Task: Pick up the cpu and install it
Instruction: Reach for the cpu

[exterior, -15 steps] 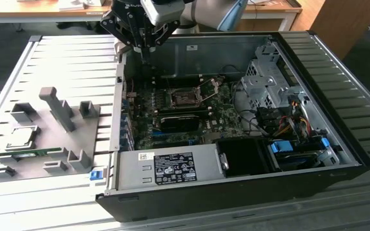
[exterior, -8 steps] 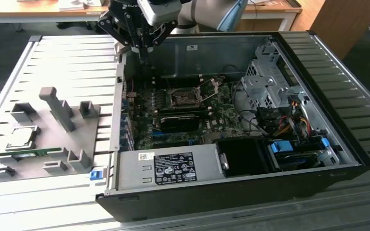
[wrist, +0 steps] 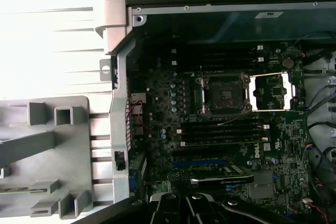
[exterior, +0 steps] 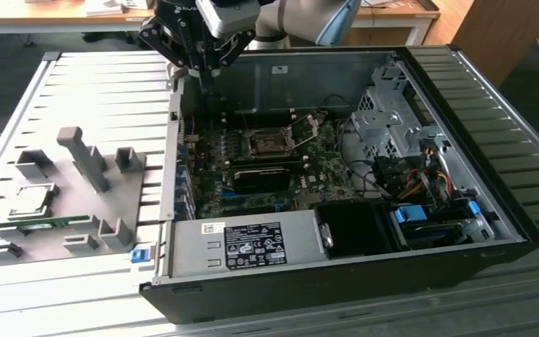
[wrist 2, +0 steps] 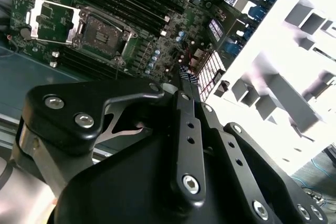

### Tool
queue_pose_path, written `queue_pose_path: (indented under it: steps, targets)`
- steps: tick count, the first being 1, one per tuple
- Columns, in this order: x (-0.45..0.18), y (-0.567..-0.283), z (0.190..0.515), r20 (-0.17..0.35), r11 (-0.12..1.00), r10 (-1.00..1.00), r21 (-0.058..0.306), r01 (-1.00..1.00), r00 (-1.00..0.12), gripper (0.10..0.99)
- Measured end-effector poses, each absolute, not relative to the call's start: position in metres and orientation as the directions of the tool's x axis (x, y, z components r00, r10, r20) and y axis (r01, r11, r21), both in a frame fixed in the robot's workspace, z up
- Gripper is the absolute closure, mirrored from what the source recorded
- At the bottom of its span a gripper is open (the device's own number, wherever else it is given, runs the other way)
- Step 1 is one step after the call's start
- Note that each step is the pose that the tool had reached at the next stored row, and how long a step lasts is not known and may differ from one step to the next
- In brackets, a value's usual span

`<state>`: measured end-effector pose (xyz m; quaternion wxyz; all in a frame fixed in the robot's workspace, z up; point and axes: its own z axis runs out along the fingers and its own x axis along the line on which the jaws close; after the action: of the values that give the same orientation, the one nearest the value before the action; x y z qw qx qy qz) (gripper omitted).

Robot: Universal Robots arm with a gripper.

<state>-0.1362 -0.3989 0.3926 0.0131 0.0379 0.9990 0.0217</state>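
On the slatted tabletop near wooden desks we see an open case; the gripper hangs over its wall, closed, empty, apart from the cpu.

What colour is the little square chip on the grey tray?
The cpu is shiny silver with a tan-green rim, clearest in the exterior view.

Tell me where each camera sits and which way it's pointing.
Exterior view: off the arm, looking down into the open computer case and at the cpu on the fixture plate; arm and tool show.
First wrist view: on the arm, facing down at the motherboard; the tool shows.
Second wrist view: on the arm, slanting past the tool toward the motherboard.
All share the open socket.
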Motion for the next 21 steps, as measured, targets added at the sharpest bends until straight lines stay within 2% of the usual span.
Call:
queue_pose_path:
  steps: [21]
  targets:
    - [-0.1416, -0.3989, 0.3921, -0.024, 0.996, 0.076, 0.044, 0.075, -0.997, 0.980]
